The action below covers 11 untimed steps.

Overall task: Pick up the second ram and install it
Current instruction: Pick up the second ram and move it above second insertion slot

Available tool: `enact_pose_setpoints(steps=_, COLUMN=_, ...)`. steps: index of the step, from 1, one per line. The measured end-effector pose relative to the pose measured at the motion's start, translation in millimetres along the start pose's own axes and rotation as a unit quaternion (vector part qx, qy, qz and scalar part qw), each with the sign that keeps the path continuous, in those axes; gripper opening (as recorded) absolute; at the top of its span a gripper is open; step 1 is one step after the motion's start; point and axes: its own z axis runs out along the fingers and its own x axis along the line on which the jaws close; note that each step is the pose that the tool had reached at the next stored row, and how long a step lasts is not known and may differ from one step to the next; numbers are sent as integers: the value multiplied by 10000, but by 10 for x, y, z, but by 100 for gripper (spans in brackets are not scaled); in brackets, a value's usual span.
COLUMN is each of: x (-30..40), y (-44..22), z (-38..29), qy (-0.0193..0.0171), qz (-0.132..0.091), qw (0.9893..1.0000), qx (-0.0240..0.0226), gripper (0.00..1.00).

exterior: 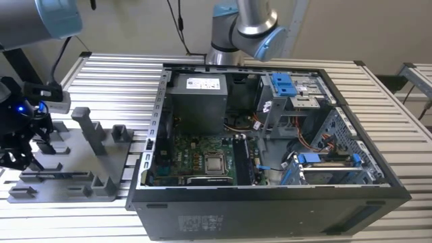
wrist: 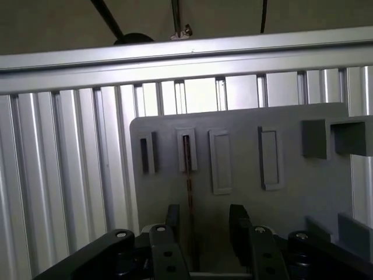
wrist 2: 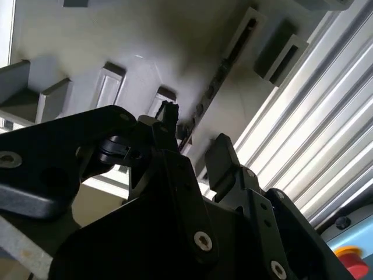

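The fingers [wrist: 239, 220] were part open and pinched nothing in the first wrist view. They straddled the ram [wrist: 189, 186], a thin dark stick seen edge-on, standing upright in a slot of the grey tray [wrist: 291, 186]. The ram ran between the fingers, nearer to one than the other. Whether it touched the nearer one could not be told. The tray lay on the slatted metal bench [wrist: 70, 175].

In the second wrist view the fingers [wrist 2: 224, 156] again stood apart on either side of the ram [wrist 2: 220, 73], whose notched edge ran along the tray [wrist 2: 116, 35].

In the exterior view the fingers hung low over the tray [exterior: 68, 196] at the exterior view's left, well apart from the open case [exterior: 270, 217].

The ram was probably light, stiff and thin but fragile. It looked best gripped across its two flat faces near mid-length, away from the contact edge in the slot.
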Motion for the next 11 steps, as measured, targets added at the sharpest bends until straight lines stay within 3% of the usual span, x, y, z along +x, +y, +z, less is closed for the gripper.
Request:
enact_pose_setpoints(steps=4, x=1, y=11, z=18, qy=4, qz=-10, qw=9998, qx=176, gripper=48)
enact_pose_setpoints(steps=11, x=3, y=11, z=93, qy=4, qz=-10, qw=9998, qx=179, gripper=48)
